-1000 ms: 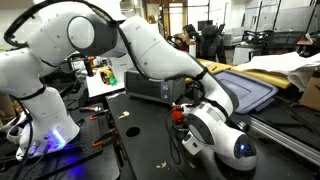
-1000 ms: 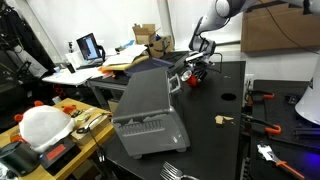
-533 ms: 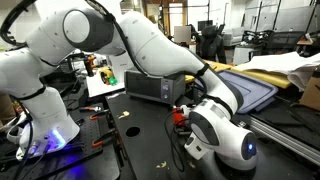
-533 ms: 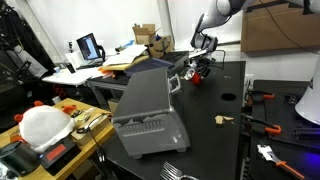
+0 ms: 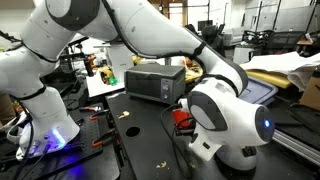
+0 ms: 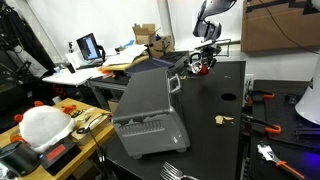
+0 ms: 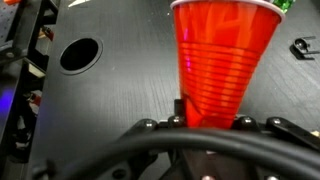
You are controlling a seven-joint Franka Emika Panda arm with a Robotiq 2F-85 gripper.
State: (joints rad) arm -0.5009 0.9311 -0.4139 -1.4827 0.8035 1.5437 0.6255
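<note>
Arm [image 5: 150, 35] arched from base over grey box [image 5: 155, 83], wrist dropped low near table [image 7: 110, 110]. Gripper [image 7: 208, 122] clamped narrow on base of red cup [image 7: 215, 60]. Cup held over table, rim away from gripper, right of hole [image 7: 80, 52].

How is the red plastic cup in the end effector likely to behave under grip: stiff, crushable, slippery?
The red cup looks thin-walled and ribbed, so it is probably light and apt to buckle if squeezed hard. Its glossy, tapered side may let it slip from the end effector, which grips near the narrow base.
</note>
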